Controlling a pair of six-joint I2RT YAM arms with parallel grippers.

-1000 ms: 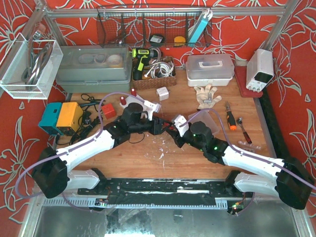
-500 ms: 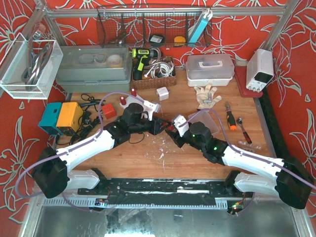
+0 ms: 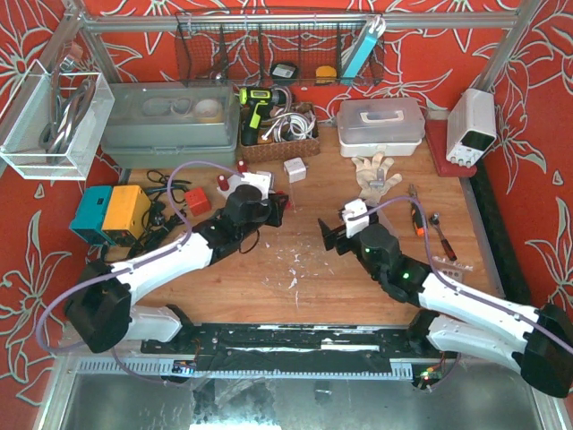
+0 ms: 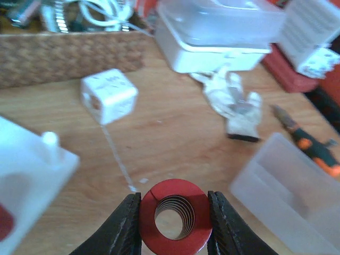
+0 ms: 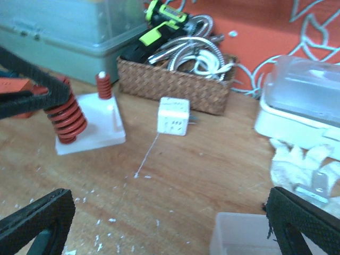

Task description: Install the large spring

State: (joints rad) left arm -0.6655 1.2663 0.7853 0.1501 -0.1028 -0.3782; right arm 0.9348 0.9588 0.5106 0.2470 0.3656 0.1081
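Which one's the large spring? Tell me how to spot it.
Before the wicker basket sits a white block. The large spring is the fat red coil beside it, pinched in the left gripper, much thicker than the small spring on the block's post.

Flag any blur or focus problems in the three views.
Top external: sharp and evenly lit, no strong glare on the wooden table. Left wrist: the large spring between the fingers is fairly crisp; the white cube and glove behind it are blurred. Right wrist: soft throughout, wicker basket and white box smeared, own fingers dark.
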